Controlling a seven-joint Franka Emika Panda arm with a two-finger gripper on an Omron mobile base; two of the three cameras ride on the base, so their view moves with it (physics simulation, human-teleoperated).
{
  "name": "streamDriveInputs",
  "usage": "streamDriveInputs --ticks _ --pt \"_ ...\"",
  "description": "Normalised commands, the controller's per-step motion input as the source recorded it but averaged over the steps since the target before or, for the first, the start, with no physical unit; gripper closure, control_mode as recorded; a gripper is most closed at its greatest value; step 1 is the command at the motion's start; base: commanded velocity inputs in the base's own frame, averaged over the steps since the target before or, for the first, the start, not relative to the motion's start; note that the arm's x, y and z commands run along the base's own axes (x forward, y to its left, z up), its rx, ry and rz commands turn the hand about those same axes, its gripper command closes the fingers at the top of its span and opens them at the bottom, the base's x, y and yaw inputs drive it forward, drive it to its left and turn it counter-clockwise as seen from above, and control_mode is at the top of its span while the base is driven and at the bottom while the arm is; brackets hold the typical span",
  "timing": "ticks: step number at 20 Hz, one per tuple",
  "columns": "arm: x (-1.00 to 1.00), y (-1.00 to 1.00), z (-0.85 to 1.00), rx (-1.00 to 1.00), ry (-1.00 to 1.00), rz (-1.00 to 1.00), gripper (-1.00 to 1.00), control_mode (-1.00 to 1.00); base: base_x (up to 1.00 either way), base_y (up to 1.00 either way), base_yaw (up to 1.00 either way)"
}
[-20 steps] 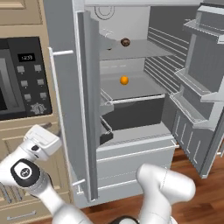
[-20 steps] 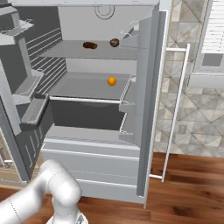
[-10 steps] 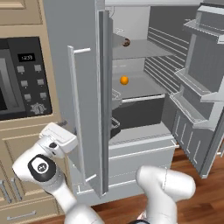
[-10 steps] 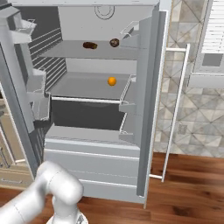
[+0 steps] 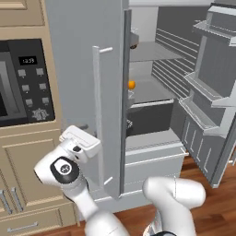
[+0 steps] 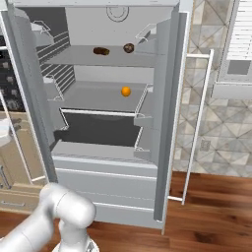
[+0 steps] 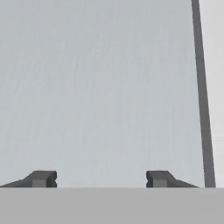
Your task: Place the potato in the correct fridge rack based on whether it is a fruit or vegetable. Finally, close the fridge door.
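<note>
Gripper (image 7: pixel 101 178), jaws apart and empty, presses flat against the left fridge door (image 5: pixel 78 92), which has swung much further shut than a second ago. Potato (image 6: pixel 101 50) lies on the upper fridge rack (image 6: pixel 98 59), so closing is what remains. Microwave display (image 5: pixel 28 60) shows a time.

Your arm rises from the base, bends at a white elbow low in the left base view, and reaches left and up. Your hand (image 7: pixel 100 178) faces a flat grey surface, fingertips (image 7: pixel 41 178) spread wide apart with nothing between them.
</note>
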Motion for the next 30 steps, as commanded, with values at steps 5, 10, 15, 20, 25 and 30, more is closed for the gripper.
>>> streamDriveInputs --ticks 5,10,15,20,25,30 --pt "0.09 -0.66 0.00 0.05 0.00 0.00 -1.00 -1.00 0.00 0.00 0.00" --pt "0.19 -0.66 0.00 0.06 0.00 0.00 -1.00 -1.00 0.00 0.00 0.00" --pt "0.27 -0.62 0.00 0.06 0.00 0.00 -1.00 -1.00 0.00 0.00 0.00" --pt "0.34 -0.59 0.00 0.05 0.00 0.00 -1.00 -1.00 0.00 0.00 0.00" --pt "0.36 -0.54 0.00 0.05 0.00 0.00 -1.00 -1.00 0.00 0.00 0.00" --pt "0.36 -0.50 0.02 0.06 0.00 0.00 -1.00 -1.00 0.00 0.00 0.00"
